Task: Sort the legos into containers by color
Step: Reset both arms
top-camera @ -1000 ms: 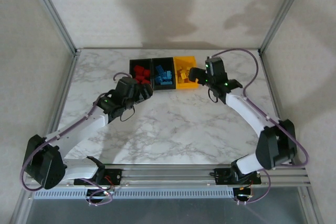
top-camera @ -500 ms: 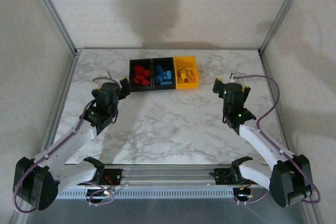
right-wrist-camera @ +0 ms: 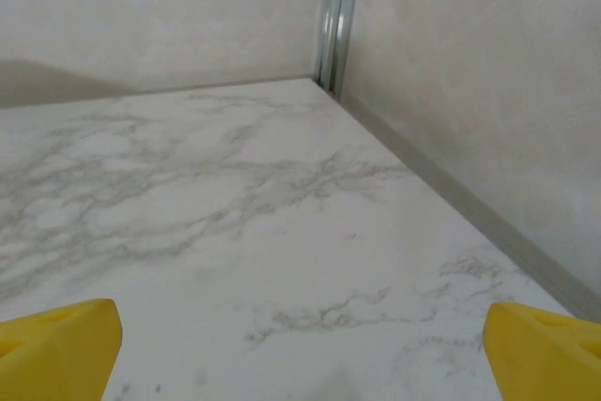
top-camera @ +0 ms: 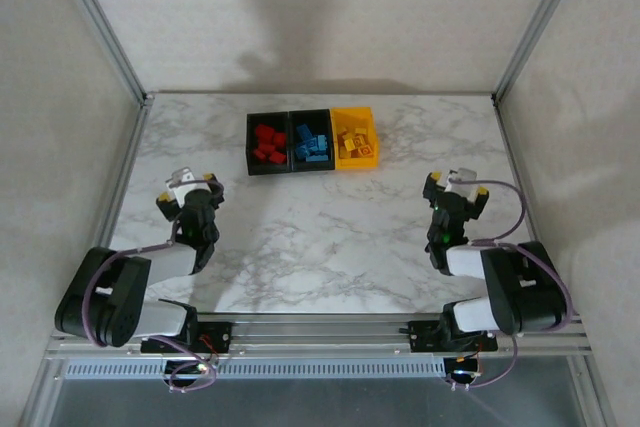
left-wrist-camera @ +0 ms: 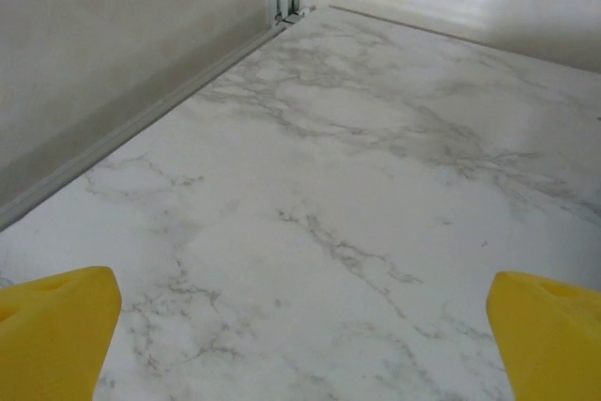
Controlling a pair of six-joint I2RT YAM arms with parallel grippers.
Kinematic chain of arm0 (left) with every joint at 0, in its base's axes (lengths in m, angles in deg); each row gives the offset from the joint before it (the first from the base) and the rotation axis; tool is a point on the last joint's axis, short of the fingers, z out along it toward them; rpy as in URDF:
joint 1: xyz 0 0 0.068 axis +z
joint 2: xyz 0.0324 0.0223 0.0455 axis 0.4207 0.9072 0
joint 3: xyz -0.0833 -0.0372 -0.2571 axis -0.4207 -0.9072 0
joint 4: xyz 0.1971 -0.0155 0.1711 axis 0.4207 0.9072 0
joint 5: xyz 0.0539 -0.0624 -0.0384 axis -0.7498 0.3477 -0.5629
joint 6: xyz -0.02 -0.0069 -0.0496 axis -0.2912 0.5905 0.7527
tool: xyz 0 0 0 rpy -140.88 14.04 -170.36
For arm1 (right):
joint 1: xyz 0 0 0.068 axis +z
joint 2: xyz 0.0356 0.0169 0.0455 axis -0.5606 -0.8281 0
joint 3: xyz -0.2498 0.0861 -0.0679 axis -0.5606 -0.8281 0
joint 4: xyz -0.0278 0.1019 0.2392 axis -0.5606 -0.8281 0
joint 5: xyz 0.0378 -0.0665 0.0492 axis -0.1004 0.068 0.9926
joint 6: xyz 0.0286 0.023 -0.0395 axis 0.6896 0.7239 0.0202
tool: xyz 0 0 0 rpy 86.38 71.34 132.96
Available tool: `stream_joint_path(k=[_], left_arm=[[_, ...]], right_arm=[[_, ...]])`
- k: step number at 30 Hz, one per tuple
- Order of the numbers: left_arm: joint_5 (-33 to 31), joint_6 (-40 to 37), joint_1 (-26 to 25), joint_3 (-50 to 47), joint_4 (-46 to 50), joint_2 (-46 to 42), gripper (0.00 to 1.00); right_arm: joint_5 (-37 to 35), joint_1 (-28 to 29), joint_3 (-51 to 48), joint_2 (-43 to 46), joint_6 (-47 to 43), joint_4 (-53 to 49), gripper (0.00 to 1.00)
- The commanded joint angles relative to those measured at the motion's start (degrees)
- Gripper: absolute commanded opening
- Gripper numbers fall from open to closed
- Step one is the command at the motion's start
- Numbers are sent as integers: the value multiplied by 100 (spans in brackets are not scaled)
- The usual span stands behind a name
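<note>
Red legos (top-camera: 267, 143), blue legos (top-camera: 312, 144), yellow legos (top-camera: 355, 140): one colour lay in each bin of the containers (top-camera: 249, 147), red leftmost. The containers stood well ahead of my left gripper (top-camera: 190, 183), off to its right, and well ahead of my right gripper (top-camera: 456, 184), off to its left. Both grippers were spread wide, holding nothing, above the marble table (top-camera: 330, 237).

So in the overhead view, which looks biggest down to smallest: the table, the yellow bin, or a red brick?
Largest to smallest: table, yellow bin, red brick. The gaps are plain; none look alike.
</note>
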Motion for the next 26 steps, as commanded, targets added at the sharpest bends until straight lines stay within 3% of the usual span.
stream_joint_path(k=[1, 3, 5, 6, 7, 8, 10, 13, 26], left_arm=[[574, -363, 154, -274, -1872, 99, 100], [1065, -373, 364, -557, -2612, 307, 100], [1295, -311, 480, -619, -3187, 866, 99], [1360, -499, 415, -557, -3489, 1169, 99], [1129, -608, 249, -355, -3054, 1187, 99], [1383, -447, 388, -336, -2761, 1048, 99], [1224, -372, 423, -296, -2807, 1138, 99], [1208, -375, 421, -295, -2779, 1118, 99], [1214, -372, 424, -298, -2788, 1116, 99]], right_arm=[[439, -121, -307, -618, -343, 2120, 99], [847, -230, -264, -415, -136, 1600, 99], [2501, -793, -647, -654, -34, 2378, 99], [2544, -860, -666, -970, -81, 2918, 99], [2606, -860, -480, -766, -59, 2196, 99], [2585, -866, -240, -651, 24, 1498, 99], [2067, -888, -120, -764, 201, 1467, 99], [1877, -802, -129, -758, 178, 1459, 99], [2069, -891, -78, -752, 217, 1361, 99]])
